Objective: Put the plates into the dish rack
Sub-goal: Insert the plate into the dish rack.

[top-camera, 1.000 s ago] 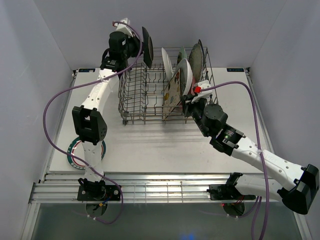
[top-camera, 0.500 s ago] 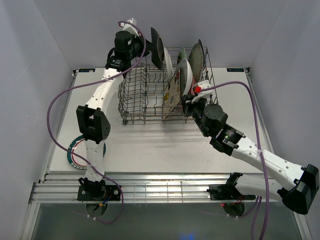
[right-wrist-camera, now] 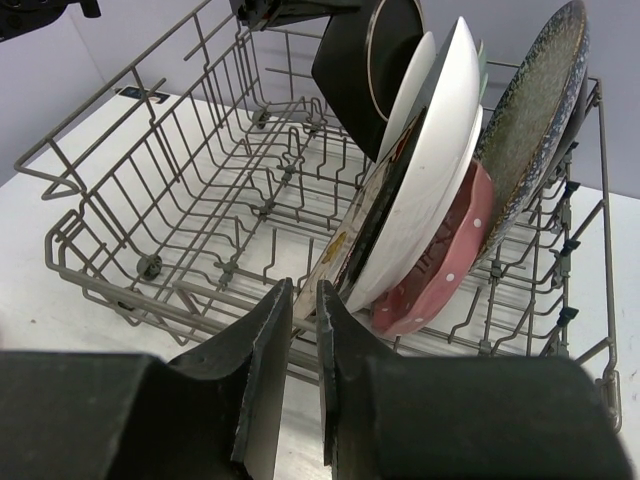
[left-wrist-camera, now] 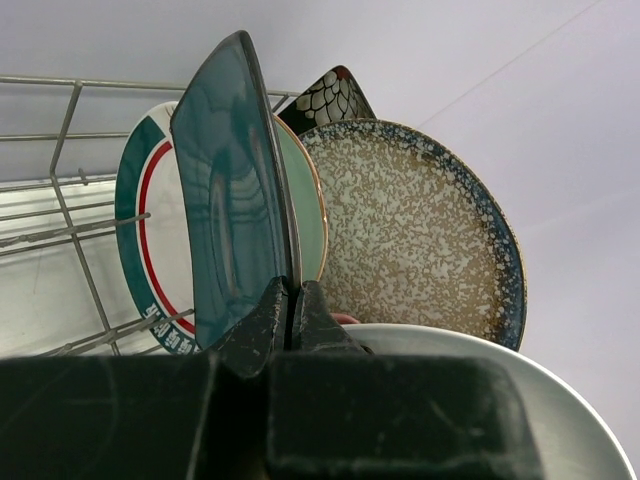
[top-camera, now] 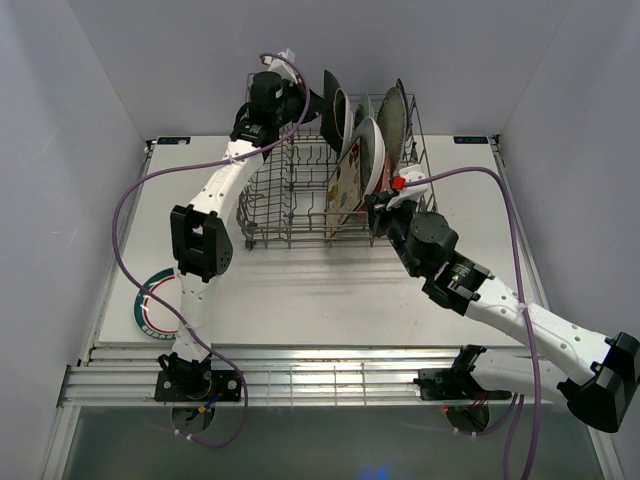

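Note:
My left gripper is shut on the edge of a teal square plate, which it holds upright high over the dish rack, close against the standing plates. In the top view this gripper is at the rack's back and the teal plate is to its right. A floral square plate, a white plate, a pink dotted one and a speckled one stand in the rack's right half. My right gripper is at the rack's front rail, nearly closed with nothing in it.
A green and red rimmed plate lies on the table at the left, partly under my left arm. The rack's left half holds only bare tines. The walls stand close behind the rack.
My left arm has carried the teal plate to the right over the rack, up to the standing plates. The right arm has barely moved.

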Available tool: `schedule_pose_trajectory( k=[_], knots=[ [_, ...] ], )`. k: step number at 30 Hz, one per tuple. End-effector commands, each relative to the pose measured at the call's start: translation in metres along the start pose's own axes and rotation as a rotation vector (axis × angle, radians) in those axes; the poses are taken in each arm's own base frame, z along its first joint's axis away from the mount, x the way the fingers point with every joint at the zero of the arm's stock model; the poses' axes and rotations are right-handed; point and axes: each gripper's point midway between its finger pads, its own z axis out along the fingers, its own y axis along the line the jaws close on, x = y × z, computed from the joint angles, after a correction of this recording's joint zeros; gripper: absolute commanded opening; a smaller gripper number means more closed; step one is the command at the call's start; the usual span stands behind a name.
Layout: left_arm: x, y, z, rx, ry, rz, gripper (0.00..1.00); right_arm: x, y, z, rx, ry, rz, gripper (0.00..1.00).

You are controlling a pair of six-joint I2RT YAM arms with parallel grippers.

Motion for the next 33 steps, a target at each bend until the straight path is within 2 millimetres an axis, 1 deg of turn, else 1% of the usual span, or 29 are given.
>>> schedule_pose_trajectory(
  k=[1, 10, 12, 13, 15, 18, 20, 23, 24, 26, 27, 30, 33],
  knots=[
    [-0.092, -0.099, -0.039, 0.233, -0.245, 0.111, 0.0, -0.016, -0.006, -0.003, 0.018, -0.049, 0.026, 0.21],
    [-0.117, -0.1, -0.055, 0.163, -0.326, 0.2, 0.0, -0.014, -0.004, -0.003, 0.014, -0.046, 0.028, 0.21],
    [-0.12, -0.095, -0.057, 0.133, -0.345, 0.214, 0.0, -0.014, -0.004, -0.002, 0.014, -0.045, 0.027, 0.21],
    [-0.126, -0.1, -0.063, 0.136, -0.362, 0.218, 0.0, -0.014, -0.004, -0.002, 0.014, -0.046, 0.028, 0.21],
    [-0.124, -0.1, -0.064, 0.134, -0.359, 0.218, 0.0, -0.013, -0.004, -0.002, 0.014, -0.043, 0.026, 0.21],
    [-0.132, -0.105, -0.068, 0.135, -0.378, 0.22, 0.0, -0.014, -0.004, -0.003, 0.012, -0.047, 0.03, 0.21],
    [-0.136, -0.102, -0.071, 0.11, -0.387, 0.22, 0.0, -0.013, -0.004, -0.003, 0.011, -0.045, 0.029, 0.21],
    [-0.138, -0.098, -0.072, 0.081, -0.394, 0.228, 0.0, -0.014, -0.004, -0.003, 0.009, -0.046, 0.028, 0.21],
    [-0.141, -0.1, -0.076, 0.08, -0.402, 0.232, 0.0, -0.014, -0.004, -0.003, 0.009, -0.046, 0.028, 0.21],
    [-0.139, -0.098, -0.076, 0.076, -0.401, 0.237, 0.0, -0.014, -0.004, -0.003, 0.009, -0.047, 0.03, 0.21],
    [-0.14, -0.099, -0.079, 0.075, -0.405, 0.239, 0.0, -0.013, -0.003, -0.003, 0.008, -0.046, 0.029, 0.21],
    [-0.139, -0.098, -0.08, 0.067, -0.398, 0.23, 0.0, -0.014, -0.003, -0.003, 0.008, -0.047, 0.03, 0.21],
    [-0.133, -0.091, -0.077, 0.048, -0.378, 0.221, 0.0, -0.014, -0.003, -0.003, 0.006, -0.049, 0.031, 0.21]
  ],
)
